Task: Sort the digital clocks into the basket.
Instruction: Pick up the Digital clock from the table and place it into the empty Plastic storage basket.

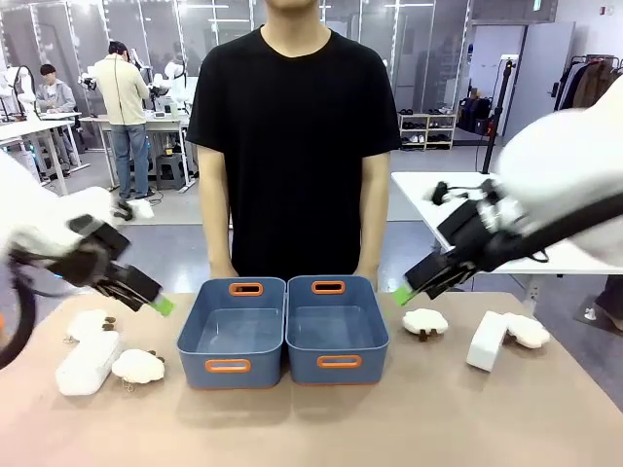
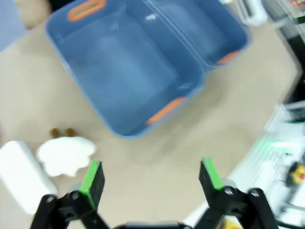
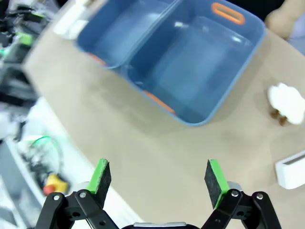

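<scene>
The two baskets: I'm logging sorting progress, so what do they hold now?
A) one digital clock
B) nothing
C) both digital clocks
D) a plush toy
B: the left basket and right basket show bare floors; one digital clock sits on the table to their left, the other digital clock to their right.

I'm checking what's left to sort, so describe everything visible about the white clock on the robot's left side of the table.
The left digital clock is a smooth white rectangular block with rounded corners, plastic-looking, no display visible. It lies flat on the tan table, left of the left basket. A plush toy at its right seems to touch it; a second plush toy sits behind.
</scene>
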Controlling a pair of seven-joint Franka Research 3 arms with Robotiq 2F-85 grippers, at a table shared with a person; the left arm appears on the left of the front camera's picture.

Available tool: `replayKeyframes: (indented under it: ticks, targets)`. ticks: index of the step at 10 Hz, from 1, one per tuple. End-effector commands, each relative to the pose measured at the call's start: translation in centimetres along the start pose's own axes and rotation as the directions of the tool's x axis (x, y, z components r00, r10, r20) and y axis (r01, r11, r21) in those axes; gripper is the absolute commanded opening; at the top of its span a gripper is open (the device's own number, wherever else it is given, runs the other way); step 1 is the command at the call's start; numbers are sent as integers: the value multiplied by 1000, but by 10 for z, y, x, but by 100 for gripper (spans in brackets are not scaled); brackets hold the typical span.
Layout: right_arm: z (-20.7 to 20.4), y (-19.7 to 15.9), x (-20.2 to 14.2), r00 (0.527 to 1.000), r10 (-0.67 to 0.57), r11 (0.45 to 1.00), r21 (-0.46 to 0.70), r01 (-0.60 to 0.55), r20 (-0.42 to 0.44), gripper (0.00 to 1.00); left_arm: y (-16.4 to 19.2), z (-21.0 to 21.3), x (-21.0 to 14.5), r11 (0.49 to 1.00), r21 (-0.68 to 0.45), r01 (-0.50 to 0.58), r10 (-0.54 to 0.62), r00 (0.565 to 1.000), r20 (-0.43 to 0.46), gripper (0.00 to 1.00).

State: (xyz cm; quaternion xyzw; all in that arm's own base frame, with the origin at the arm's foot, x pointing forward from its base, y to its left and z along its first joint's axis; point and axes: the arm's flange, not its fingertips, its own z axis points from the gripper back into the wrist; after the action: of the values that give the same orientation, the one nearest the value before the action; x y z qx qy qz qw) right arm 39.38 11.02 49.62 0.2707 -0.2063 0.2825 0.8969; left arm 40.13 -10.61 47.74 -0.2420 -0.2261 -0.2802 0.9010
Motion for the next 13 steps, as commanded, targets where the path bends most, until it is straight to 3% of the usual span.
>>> replayKeyframes:
  ticks: [1,2,4,6,7,8,9,10,11,12,13]
  targets:
    - [32,-57,-23,988,-154,964,222,146,19,100,60,44,-40,944,-311,-111,143,987,80,100]
    - [56,-86,-45,969,-240,914,350,204,62,100,85,64,-72,886,-447,-126,214,965,151,100]
    - [94,-146,-103,888,-438,820,469,329,141,100,126,94,-143,802,-577,-155,343,910,231,100]
    - [113,-177,-157,800,-565,766,489,417,202,100,151,112,-197,839,-500,-213,377,891,253,100]
    - [117,-182,-172,778,-591,753,490,439,212,100,161,124,-215,833,-487,-262,430,860,273,100]
    - [123,-182,-180,766,-603,750,487,448,223,100,163,140,-228,846,-438,-305,448,852,272,100]
    - [130,-189,-187,753,-611,751,481,452,247,100,167,156,-243,851,-422,-312,464,823,328,100]
    - [134,-183,-197,739,-625,743,479,467,250,100,159,174,-257,848,-411,-336,478,821,314,100]
    - [136,-197,-191,734,-612,762,468,448,293,100,174,161,-248,857,-403,-321,466,816,341,100]
    - [142,-183,-203,723,-639,737,477,478,263,100,160,185,-265,851,-370,-373,498,798,340,100]
    - [149,-186,-211,719,-627,756,459,467,301,100,167,193,-274,854,-378,-359,499,770,396,100]
